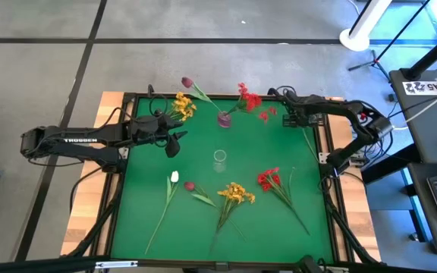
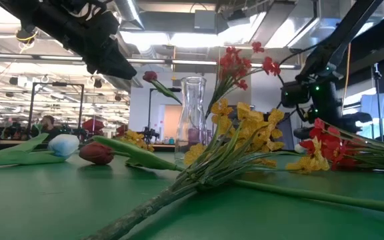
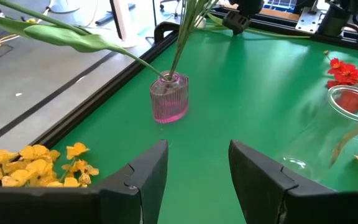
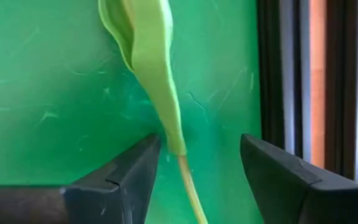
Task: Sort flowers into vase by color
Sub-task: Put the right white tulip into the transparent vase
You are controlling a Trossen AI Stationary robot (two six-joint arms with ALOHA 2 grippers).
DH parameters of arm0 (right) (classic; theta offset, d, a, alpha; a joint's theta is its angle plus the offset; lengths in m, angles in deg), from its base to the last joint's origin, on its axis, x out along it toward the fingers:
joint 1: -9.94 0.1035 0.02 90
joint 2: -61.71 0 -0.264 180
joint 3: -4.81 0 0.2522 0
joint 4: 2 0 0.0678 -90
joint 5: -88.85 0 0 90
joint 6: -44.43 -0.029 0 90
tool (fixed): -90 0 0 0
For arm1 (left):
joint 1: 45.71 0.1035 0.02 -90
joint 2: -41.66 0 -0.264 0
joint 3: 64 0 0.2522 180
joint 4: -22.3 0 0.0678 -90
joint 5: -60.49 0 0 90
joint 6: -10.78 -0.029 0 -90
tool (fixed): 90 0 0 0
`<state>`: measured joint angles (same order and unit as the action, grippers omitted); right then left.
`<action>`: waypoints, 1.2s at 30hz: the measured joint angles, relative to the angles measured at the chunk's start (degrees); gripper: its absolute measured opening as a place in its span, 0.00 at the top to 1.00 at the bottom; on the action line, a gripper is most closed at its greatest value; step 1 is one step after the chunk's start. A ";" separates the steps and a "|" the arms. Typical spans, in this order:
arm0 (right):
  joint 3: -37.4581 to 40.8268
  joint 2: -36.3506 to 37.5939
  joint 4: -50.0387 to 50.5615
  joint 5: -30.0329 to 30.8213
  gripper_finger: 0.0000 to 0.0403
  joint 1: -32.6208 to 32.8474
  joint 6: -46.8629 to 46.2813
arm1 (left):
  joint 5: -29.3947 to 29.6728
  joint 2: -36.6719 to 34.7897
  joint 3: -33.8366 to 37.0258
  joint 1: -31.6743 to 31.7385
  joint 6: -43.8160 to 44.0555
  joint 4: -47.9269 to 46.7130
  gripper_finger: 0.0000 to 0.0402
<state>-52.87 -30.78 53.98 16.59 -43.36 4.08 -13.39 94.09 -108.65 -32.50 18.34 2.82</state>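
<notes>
A pink ribbed vase (image 1: 224, 119) (image 3: 169, 98) stands at the far middle and holds a maroon tulip (image 1: 186, 81) and red flowers (image 1: 249, 98). An empty clear glass vase (image 1: 219, 157) stands mid-table. Yellow flowers (image 1: 183, 106) (image 3: 36, 165) lie at the far left beside my left gripper (image 1: 175, 142) (image 3: 197, 174), which hovers open with nothing between its fingers. My right gripper (image 1: 290, 117) (image 4: 197, 168) is open at the far right, pointing down. A green leaf and stem (image 4: 154, 68) lies on the table between its fingers. I see no touch.
Near the front lie a white bud (image 1: 174, 177), a maroon bud (image 1: 190, 185), yellow flowers (image 1: 236, 193) and red flowers (image 1: 269, 179). Loose red blossoms (image 1: 266, 114) lie beside the pink vase. The table's black rim (image 4: 278, 68) runs close by my right gripper.
</notes>
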 joint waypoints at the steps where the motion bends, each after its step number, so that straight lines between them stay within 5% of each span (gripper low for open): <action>1: -0.22 -0.85 0.04 -1.37 0.43 -0.08 0.16 | -0.02 0.00 0.00 0.00 0.00 -0.04 0.59; 6: -0.50 -2.22 -0.14 -2.27 0.53 0.92 1.39 | -0.48 0.00 0.00 0.00 0.01 -0.05 0.59; 15: 0.43 1.51 -0.31 -5.95 0.97 2.65 3.46 | -0.63 0.00 0.00 0.00 0.89 -0.24 0.59; 23: 0.87 7.74 0.81 -8.49 0.98 3.22 5.84 | -0.63 0.00 0.00 0.00 1.09 -0.24 0.59; 36: 0.54 40.99 -14.38 -8.98 0.99 10.05 8.08 | -0.59 0.00 0.00 0.00 1.09 2.27 0.59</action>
<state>-52.32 10.21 39.59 7.62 -33.31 12.15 -13.98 94.09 -108.65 -32.50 19.43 5.10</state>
